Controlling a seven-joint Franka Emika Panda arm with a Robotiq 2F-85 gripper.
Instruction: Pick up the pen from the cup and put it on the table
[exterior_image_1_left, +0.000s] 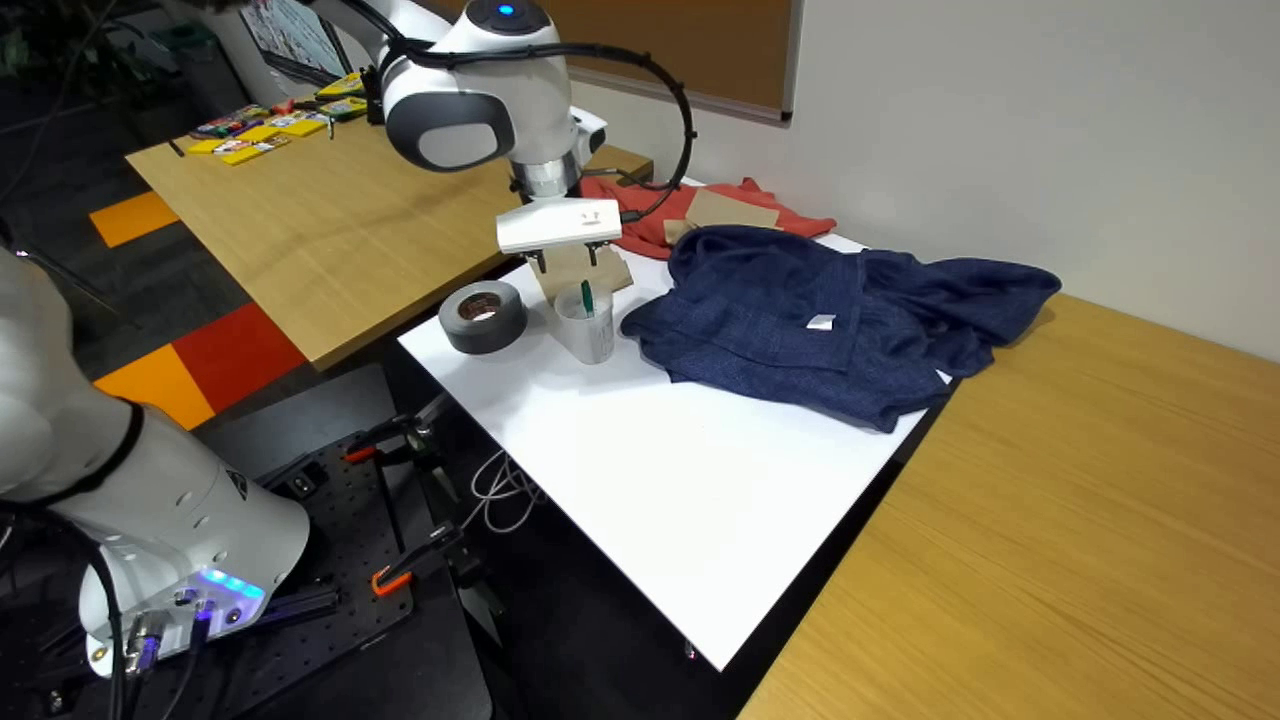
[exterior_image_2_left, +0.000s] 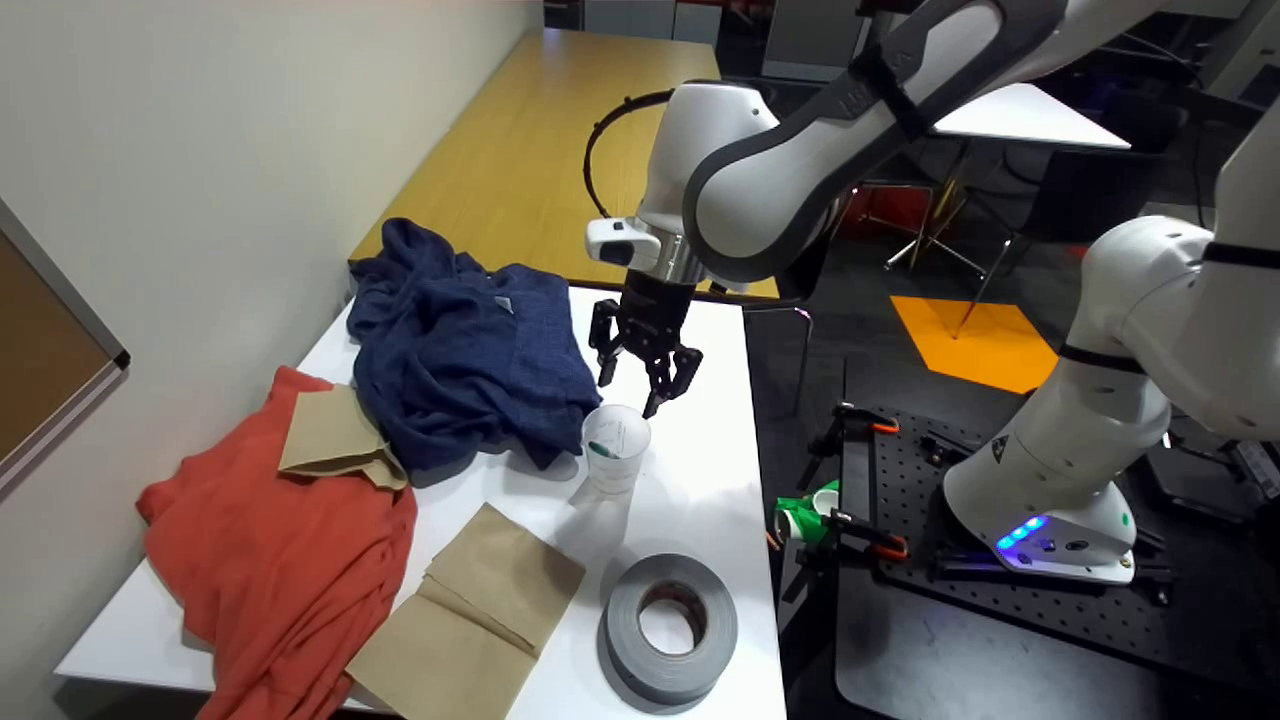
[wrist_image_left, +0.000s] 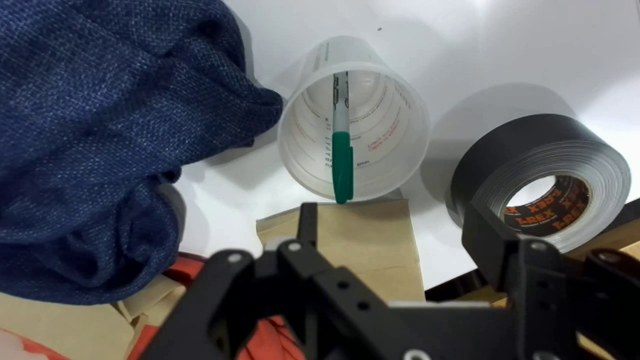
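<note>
Hovering above table (exterior_image_1_left: 680, 480) | gripper (wrist_image_left: 392, 225) spread apart | green-capped pen (wrist_image_left: 342, 165) inside translucent cup (wrist_image_left: 385, 125)

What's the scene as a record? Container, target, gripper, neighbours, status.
container: translucent cup, upright on the white table
target: pen, inside the cup, green-capped end up
effector: gripper open, nothing held, above the table
near cup: tape roll, apart from it; brown paper; blue cloth, contact unclear
farther: red cloth
status: pen not yet out of the cup
</note>
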